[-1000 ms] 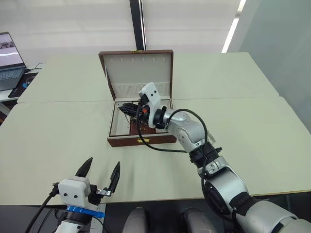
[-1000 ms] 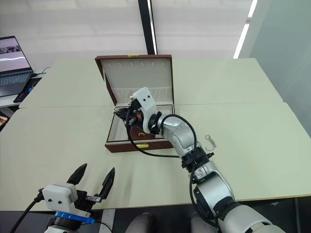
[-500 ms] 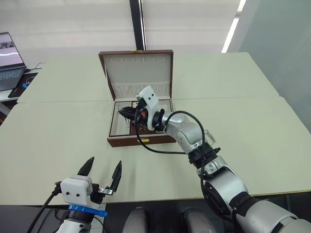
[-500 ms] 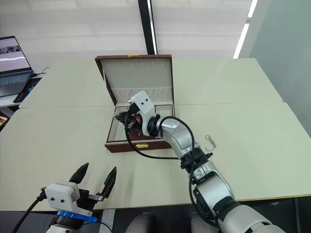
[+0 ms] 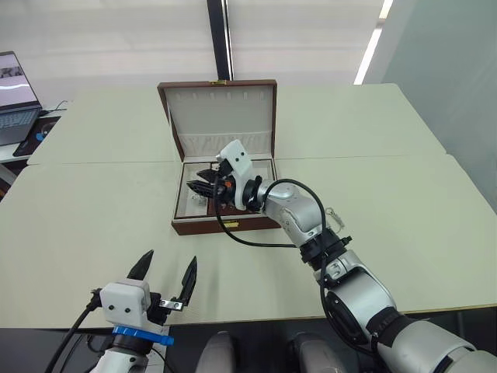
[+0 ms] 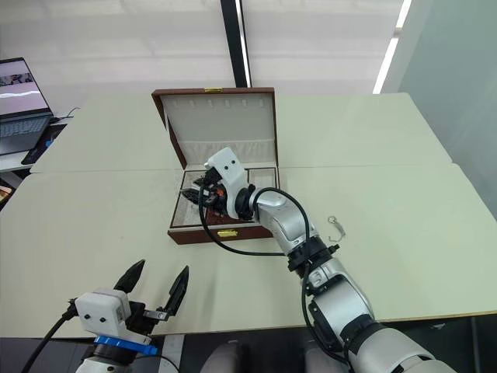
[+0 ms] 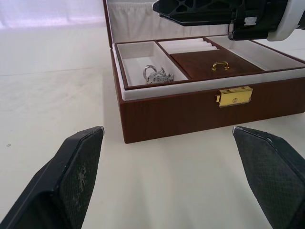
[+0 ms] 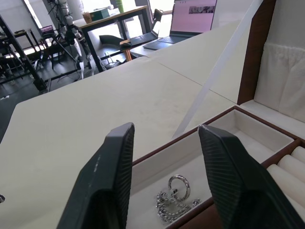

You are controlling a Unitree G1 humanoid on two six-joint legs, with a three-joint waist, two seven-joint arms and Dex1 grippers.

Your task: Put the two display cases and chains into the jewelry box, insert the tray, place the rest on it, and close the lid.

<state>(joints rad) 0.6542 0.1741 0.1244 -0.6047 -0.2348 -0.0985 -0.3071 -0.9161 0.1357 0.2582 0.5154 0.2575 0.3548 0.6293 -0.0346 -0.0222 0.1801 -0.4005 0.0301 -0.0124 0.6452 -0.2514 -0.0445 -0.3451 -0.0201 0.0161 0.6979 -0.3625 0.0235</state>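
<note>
Jewelry box (image 5: pixel 225 225), reddish-brown, stands near the middle of a pale table (image 5: pixel 404 202), long axis running left to right, gold clasp (image 7: pixel 233 97) on the front wall facing the robot. Lid (image 5: pixel 221 116) raised upright at the back, cream lining toward the robot, with a gathered pocket low on it. Tray (image 7: pixel 217 62) seated inside the box: dark red centre section with a small gold handle, cream ring rolls behind it, cream compartments on both sides. Chains (image 8: pixel 175 200), a small silvery tangle with a ring, lie in the left compartment; how many pieces it holds cannot be made out. Right arm stretched forward and bent across the front of the box, its cable looping over the front wall and hiding part of the tray. Right gripper (image 5: pixel 203 185) hovers over the left compartment, just above the chains, fingers spread and empty. Left gripper (image 5: pixel 165 280) low at the near table edge, well apart from the box, fingers apart, nothing between them. Laptop (image 5: pixel 15 101) open on a side desk at far left. One small silvery chain lies on the table right of the box.
</note>
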